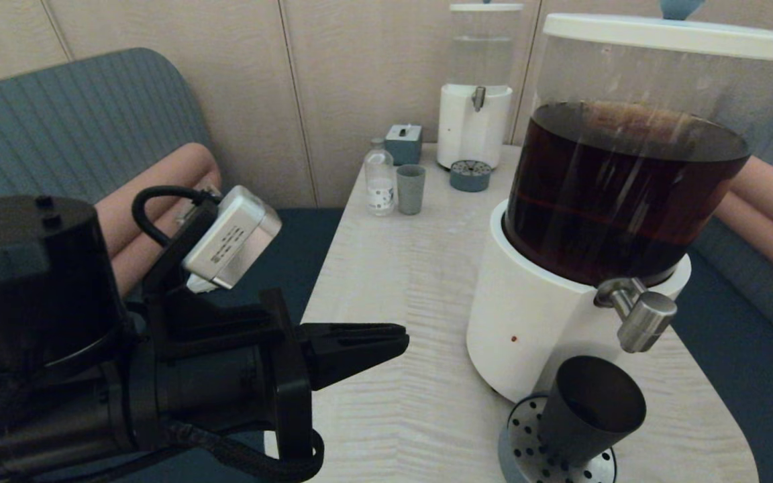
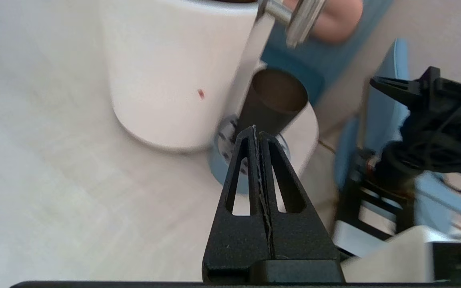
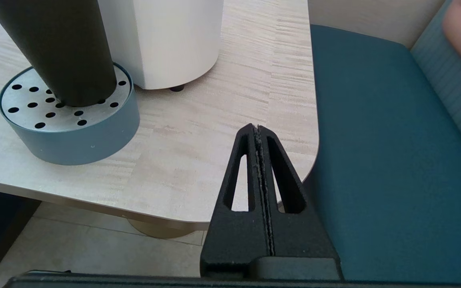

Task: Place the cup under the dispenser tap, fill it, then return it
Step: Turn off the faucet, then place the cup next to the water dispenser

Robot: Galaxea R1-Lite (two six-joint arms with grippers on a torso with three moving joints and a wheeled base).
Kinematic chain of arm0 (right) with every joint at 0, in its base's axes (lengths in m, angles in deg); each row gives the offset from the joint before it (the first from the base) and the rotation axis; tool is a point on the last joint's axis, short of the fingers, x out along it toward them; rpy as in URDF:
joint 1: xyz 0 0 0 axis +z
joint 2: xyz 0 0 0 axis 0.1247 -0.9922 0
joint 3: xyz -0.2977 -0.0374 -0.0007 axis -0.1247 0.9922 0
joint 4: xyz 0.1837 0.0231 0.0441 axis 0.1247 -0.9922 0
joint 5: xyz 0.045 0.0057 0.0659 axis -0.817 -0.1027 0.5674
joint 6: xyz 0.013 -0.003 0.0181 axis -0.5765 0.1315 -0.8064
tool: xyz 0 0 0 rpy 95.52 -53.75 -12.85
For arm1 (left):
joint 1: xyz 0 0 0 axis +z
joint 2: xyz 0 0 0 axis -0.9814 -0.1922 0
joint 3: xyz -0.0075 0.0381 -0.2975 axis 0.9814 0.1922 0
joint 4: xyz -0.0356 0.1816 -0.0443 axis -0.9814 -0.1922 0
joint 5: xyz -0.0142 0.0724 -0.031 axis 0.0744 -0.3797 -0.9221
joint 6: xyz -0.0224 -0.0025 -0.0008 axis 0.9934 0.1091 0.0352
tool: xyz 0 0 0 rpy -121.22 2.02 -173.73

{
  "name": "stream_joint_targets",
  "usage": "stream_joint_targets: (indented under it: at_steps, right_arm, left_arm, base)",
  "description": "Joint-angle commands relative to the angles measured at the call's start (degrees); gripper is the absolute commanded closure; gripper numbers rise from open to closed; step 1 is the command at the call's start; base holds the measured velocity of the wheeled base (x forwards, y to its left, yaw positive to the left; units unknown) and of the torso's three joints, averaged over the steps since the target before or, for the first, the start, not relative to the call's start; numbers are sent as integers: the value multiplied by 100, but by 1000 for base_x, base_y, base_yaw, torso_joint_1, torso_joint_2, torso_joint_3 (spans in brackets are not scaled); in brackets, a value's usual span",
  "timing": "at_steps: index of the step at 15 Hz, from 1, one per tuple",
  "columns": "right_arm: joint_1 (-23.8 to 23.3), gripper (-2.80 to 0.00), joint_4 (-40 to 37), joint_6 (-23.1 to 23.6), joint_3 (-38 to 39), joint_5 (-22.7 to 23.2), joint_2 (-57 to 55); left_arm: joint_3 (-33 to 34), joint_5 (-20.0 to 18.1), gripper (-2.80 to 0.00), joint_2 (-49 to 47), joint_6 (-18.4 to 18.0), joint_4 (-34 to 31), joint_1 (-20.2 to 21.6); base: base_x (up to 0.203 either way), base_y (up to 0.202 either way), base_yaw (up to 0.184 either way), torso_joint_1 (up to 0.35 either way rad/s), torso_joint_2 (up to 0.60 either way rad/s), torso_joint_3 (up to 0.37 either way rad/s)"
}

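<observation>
Cup (image 1: pixel 588 409) stood on the drip tray (image 1: pixel 522 448), below the tap (image 1: pixel 640 316), touched by neither gripper. Left gripper (image 1: pixel 396 345) clenched empty over the table (image 1: pixel 393 282). Right gripper (image 3: pixel 257 130) clenched empty near the table corner. No readable writing.

At the far end of my table (image 1: pixel 393 282) stands a small white dispenser (image 1: pixel 474 127) with clear liquid — beside it a grey-blue cup (image 1: pixel 410 189), a clear bottle (image 1: pixel 380 181) and a small grey box (image 1: pixel 404 143).
</observation>
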Motion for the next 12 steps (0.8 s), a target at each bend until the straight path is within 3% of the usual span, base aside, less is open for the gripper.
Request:
stream_joint_targets:
  at_steps: [1, 5, 7, 8, 9, 12]
  right_arm:
    - [1, 0, 0, 4, 0, 4, 11]
    - [1, 0, 0, 4, 0, 4, 9]
    - [1, 0, 0, 4, 0, 4, 3]
    - [1, 0, 0, 4, 0, 4, 2]
    - [1, 0, 0, 4, 0, 4, 2]
    - [1, 0, 0, 4, 0, 4, 4]
  left_arm:
    - [555, -56, 0, -140, -122, 1118, 104]
    - [1286, -187, 0, -1081, -647, 3074, 110]
    - [1476, -495, 0, -1416, -1104, 3515, 109]
    - [1484, -581, 0, -1492, -1135, 3539, 103]
    - [1478, -651, -280, -1575, -1199, 3555, 101]
    - [1440, -875, -280, -1902, -1254, 3575, 103]
  base:
    - [0, 0, 0, 0, 0, 0]
    - [0, 0, 0, 0, 0, 0]
    - [0, 0, 0, 0, 0, 0]
    - [0, 0, 0, 0, 0, 0]
    - [0, 0, 0, 0, 0, 0]
    - [0, 0, 0, 0, 0, 0]
